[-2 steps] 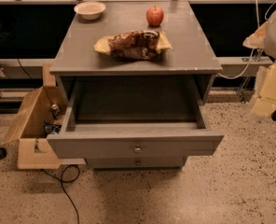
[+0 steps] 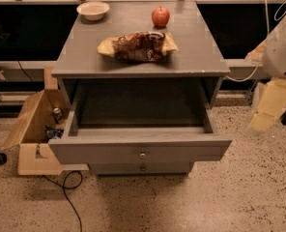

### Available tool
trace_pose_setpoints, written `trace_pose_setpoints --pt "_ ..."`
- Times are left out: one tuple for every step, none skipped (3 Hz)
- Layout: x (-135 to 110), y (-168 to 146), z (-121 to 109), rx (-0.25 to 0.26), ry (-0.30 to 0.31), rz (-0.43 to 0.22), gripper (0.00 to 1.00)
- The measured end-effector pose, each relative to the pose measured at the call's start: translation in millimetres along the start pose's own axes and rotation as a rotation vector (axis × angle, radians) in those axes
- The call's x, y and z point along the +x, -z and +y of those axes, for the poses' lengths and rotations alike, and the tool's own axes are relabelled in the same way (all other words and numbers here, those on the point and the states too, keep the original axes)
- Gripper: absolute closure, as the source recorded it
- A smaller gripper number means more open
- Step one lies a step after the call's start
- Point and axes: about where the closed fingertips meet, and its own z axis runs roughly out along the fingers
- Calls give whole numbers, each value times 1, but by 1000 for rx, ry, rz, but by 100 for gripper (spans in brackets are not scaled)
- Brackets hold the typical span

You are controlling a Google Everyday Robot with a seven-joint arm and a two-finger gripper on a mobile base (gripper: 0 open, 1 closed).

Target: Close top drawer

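The top drawer [image 2: 109, 152] is a grey wooden drawer pulled far out of the grey cabinet [image 2: 201, 57]. Its inside is empty and its front carries one small brass knob [image 2: 142, 154]. A narrower drawer front with a like knob [image 2: 142, 167] sits shut below it. My gripper [image 2: 270, 108] hangs at the right edge of the view, cream-coloured, to the right of the drawer and apart from it, above the floor.
On the cabinet top lie a chip bag [image 2: 138, 46], a red apple [image 2: 160, 16] and a white bowl [image 2: 93, 9]. A cardboard box [image 2: 29, 129] with a can stands left of the drawer. A black cable [image 2: 68, 197] runs on the speckled floor.
The view of the cabinet is unchanged. The gripper shows in about the same place at the right edge. The drawer stays pulled out.
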Motion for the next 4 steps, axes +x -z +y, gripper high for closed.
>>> trace_pose_setpoints --pt "-1 -67 20 -54 -40 -24 0" --pt "0 -108 35 -89 -62 -40 0" --pt "0 -108 35 -89 -61 -40 0" --pt "19 -158 49 -104 39 -37 0"
